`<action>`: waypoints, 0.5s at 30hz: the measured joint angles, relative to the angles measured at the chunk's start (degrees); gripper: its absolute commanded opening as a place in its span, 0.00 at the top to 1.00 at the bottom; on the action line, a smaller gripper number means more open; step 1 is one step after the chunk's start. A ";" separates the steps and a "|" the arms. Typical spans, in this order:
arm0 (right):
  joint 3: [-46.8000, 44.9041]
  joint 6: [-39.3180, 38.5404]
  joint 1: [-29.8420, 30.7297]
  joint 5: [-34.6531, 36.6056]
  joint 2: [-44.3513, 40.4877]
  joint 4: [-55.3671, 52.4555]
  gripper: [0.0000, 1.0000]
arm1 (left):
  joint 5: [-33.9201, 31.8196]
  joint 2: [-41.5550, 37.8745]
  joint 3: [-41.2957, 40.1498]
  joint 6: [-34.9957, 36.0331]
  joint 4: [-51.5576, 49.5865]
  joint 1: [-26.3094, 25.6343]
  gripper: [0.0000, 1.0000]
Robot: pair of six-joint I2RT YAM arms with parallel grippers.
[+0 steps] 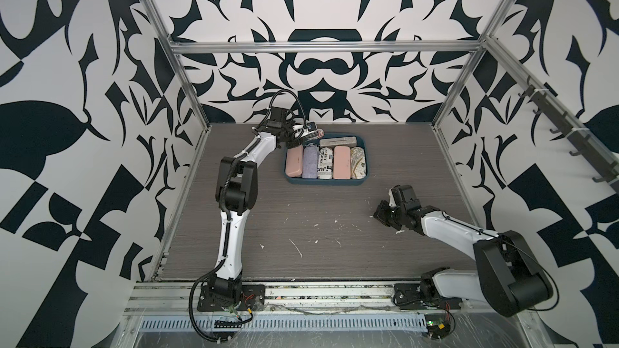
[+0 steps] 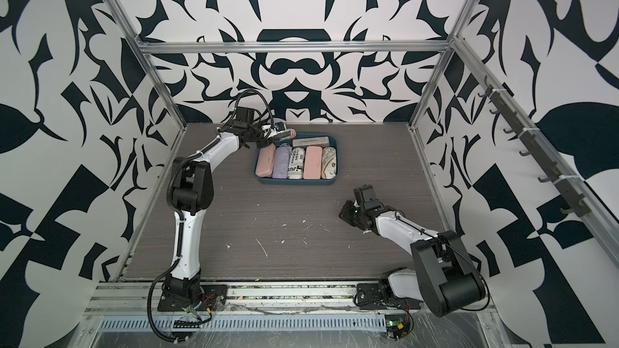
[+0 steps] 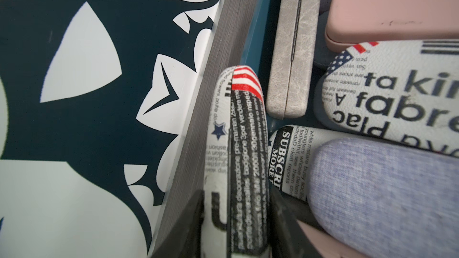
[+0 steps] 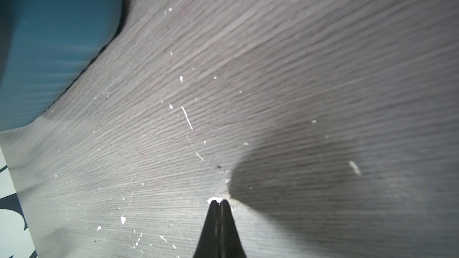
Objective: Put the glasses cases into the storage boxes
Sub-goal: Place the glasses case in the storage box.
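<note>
The dark teal storage box (image 1: 326,182) (image 2: 294,181) sits at the back middle of the table. It holds several glasses cases side by side: pink (image 1: 294,162), lavender (image 1: 310,162), newspaper-print (image 1: 325,164), pink (image 1: 341,162) and map-print (image 1: 358,164). A grey case (image 1: 337,142) lies across the back. My left gripper (image 1: 298,135) (image 3: 236,189) is shut on a newspaper-print case with a US flag (image 1: 313,133) (image 3: 241,132). It holds the case on edge above the box's back left corner. My right gripper (image 1: 376,215) (image 4: 218,201) is shut and empty, tips low at the table.
The enclosure's back wall (image 3: 74,120) stands close behind the box and the held case. The box's outer wall (image 4: 57,33) shows in the right wrist view. White flecks (image 1: 296,247) dot the grey wood-grain table. Aluminium posts stand at the back corners.
</note>
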 measured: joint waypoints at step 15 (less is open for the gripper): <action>0.17 0.17 0.48 -0.11 1.03 0.46 1.00 | 1.18 -0.46 -1.25 -5.29 0.17 -0.09 0.49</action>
